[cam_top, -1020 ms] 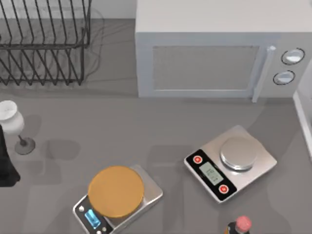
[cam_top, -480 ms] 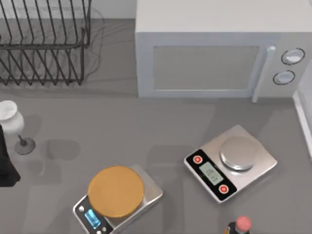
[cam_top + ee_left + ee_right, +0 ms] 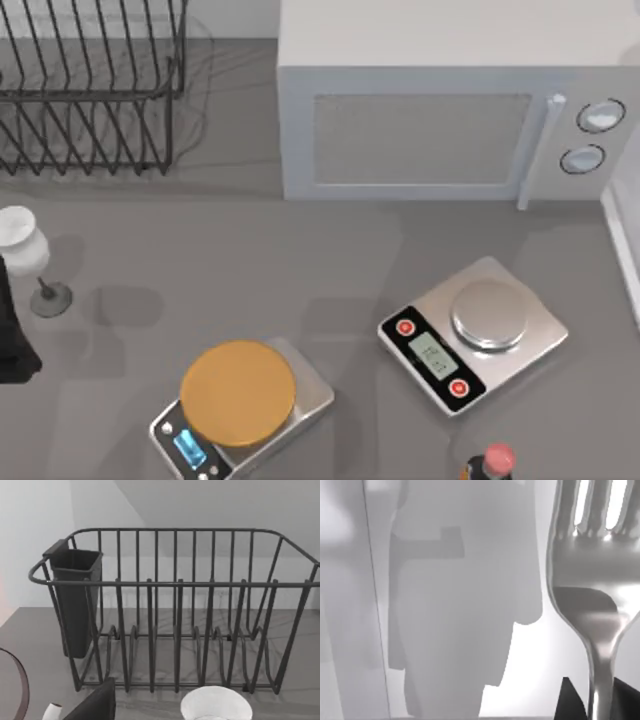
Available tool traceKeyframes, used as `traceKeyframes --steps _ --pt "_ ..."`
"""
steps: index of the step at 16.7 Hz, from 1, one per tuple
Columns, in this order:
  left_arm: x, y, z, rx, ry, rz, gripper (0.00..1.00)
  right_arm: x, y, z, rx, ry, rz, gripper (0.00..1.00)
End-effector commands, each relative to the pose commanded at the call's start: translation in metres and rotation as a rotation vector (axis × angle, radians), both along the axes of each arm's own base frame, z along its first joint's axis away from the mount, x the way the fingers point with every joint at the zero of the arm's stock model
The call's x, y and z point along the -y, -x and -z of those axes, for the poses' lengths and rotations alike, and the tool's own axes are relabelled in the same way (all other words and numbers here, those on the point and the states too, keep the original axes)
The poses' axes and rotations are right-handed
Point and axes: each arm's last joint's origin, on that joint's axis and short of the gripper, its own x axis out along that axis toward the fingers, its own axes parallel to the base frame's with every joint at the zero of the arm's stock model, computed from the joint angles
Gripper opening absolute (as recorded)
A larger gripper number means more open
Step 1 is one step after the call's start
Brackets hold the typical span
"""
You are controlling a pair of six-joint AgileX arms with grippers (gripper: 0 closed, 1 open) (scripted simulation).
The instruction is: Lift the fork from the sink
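Observation:
The fork is shiny silver and stands close up in the right wrist view, tines pointing up and away from the wrist. Its slim handle runs down between two dark fingertips of my right gripper, which is shut on it. Behind the fork are pale white surfaces with grey shadows, apparently the sink's wall. A white rim at the top view's right edge looks like the sink's edge. My left arm is parked at the table's far left.
A wire dish rack with a dark cup holder stands back left, a microwave behind the middle. A wine glass is by the left arm. Two scales sit in front, one bearing an orange disc. A red-capped bottle stands at the front edge.

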Motion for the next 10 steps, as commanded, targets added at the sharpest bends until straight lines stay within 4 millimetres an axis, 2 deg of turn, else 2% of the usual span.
traceKeyframes --steps 3,5,7,10 --pt "0.000 0.000 0.000 0.000 0.000 0.000 1.00 -0.008 0.011 -0.007 -0.030 -0.004 0.056 0.00" --pt "0.000 0.000 0.000 0.000 0.000 0.000 1.00 -0.022 0.027 -0.015 -0.069 -0.007 0.124 0.00" --pt "0.000 0.000 0.000 0.000 0.000 0.000 1.00 -0.046 0.047 -0.025 -0.115 -0.003 0.190 0.00" --pt "0.000 0.000 0.000 0.000 0.000 0.000 1.00 -0.097 0.085 -0.046 -0.155 0.016 0.233 0.00"
